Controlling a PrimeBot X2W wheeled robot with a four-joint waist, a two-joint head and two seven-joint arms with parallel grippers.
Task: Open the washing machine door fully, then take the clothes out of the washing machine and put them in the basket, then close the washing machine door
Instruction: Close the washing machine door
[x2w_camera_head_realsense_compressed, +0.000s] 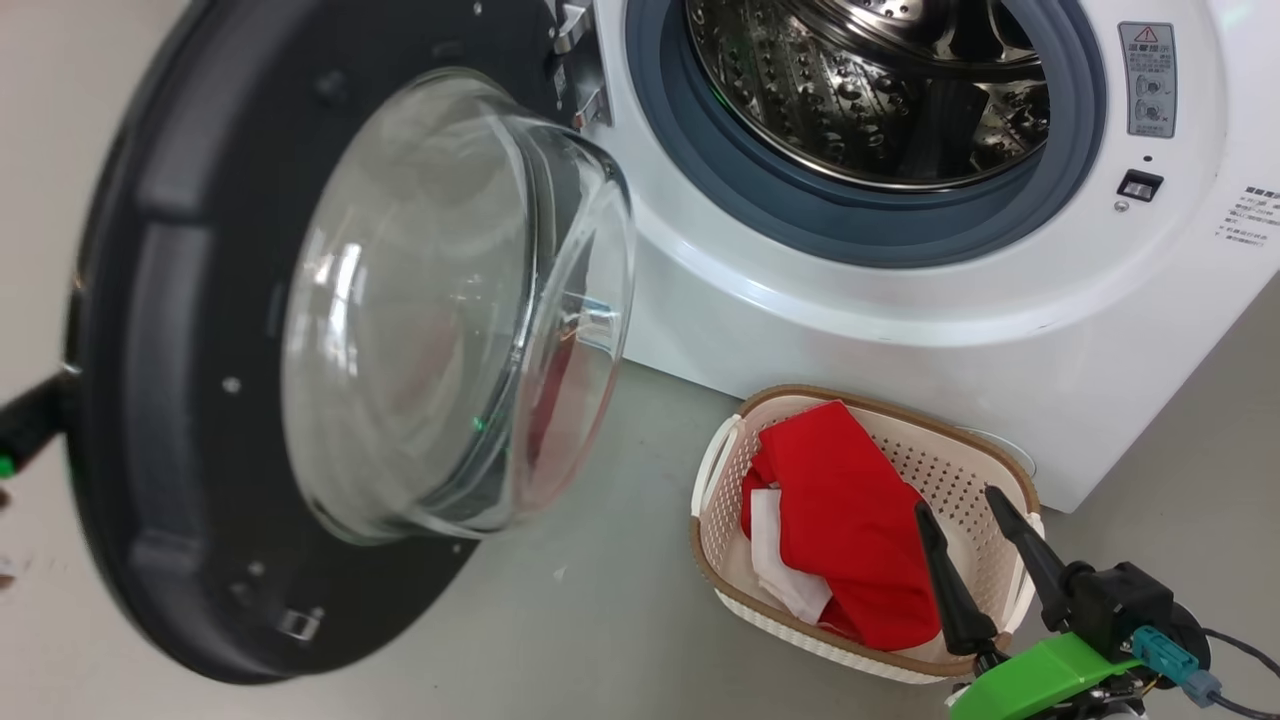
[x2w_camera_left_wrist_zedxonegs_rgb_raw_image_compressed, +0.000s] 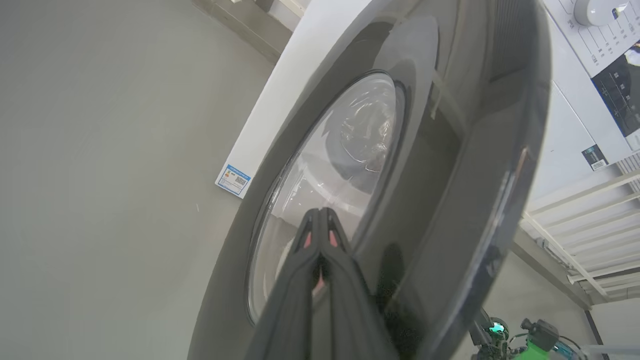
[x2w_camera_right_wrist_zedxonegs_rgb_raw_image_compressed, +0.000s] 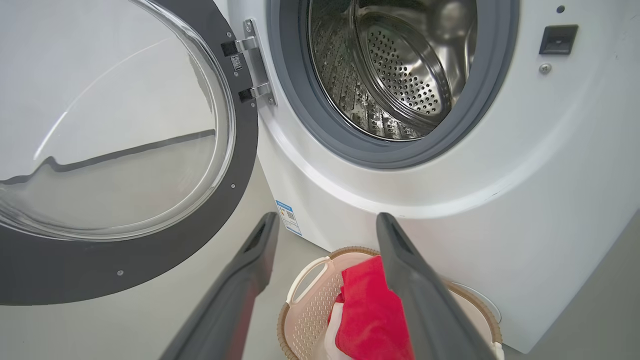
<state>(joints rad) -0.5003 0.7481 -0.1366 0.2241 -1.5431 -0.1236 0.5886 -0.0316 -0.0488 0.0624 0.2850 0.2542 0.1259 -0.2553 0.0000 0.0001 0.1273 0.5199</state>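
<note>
Your left gripper (x2w_camera_left_wrist_zedxonegs_rgb_raw_image_compressed: 320, 212), fingers pinched shut on nothing, sits at the outer glossy face of the door (x2w_camera_head_realsense_compressed: 180, 300) beside the window; contact is unclear. The door stands between it and the washing machine (x2w_camera_head_realsense_compressed: 900, 330), so a push toward the opening should swing it shut. The drum (x2w_camera_head_realsense_compressed: 870, 90) looks empty, and the clothes (x2w_camera_head_realsense_compressed: 850, 520) lie in the basket (x2w_camera_head_realsense_compressed: 870, 400) on the floor (x2w_camera_head_realsense_compressed: 600, 620) at the machine's front foot. Your right gripper (x2w_camera_head_realsense_compressed: 958, 502) hangs spread wide and empty over the basket's near edge, well apart from the door, so the left arm is nearer.
</note>
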